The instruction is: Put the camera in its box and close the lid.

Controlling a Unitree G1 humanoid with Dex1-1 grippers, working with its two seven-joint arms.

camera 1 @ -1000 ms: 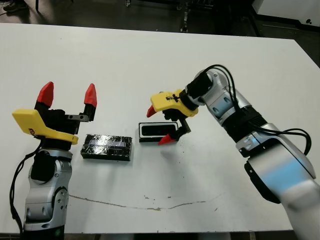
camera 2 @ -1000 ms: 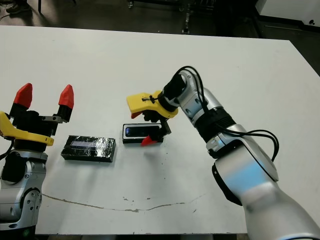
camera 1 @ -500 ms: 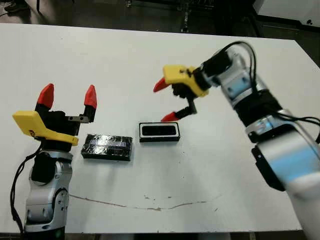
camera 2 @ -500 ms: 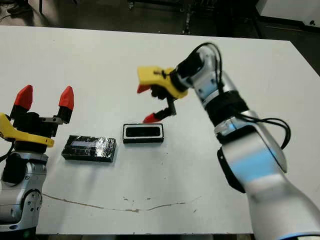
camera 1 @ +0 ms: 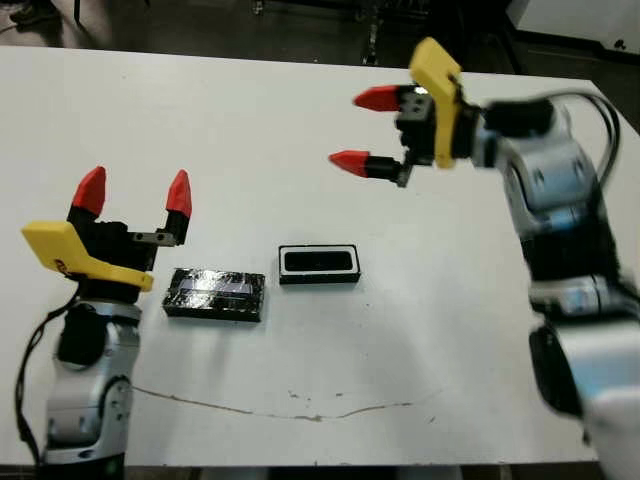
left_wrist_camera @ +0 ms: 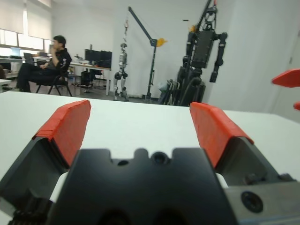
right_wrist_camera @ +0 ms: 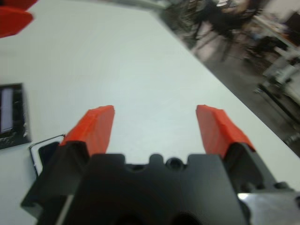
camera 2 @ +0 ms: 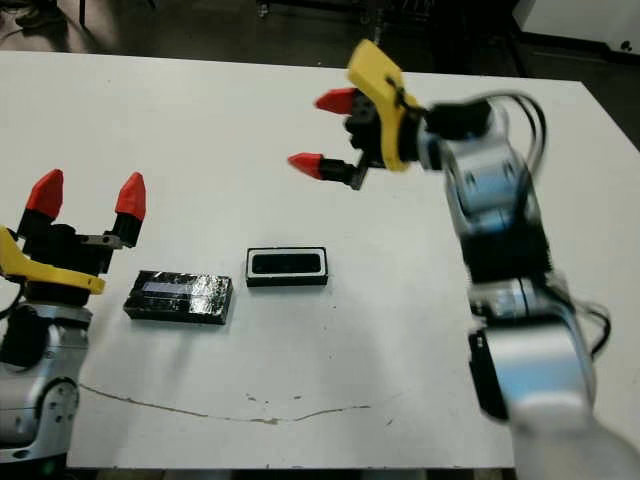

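Head view: the camera [camera 1: 318,261] is seen seated in the box [camera 1: 319,264], well below the raised, spread, empty right gripper [camera 1: 365,130]. The lid [camera 1: 214,294] lies just before the left gripper [camera 1: 134,191], also spread and empty. Lidding is judged next; a grasp on the lid is called for.

Left wrist: white table [left_wrist_camera: 140,124], a seated person [left_wrist_camera: 47,65] and idle robots beyond.

Right wrist: box glimpsed beside one finger.
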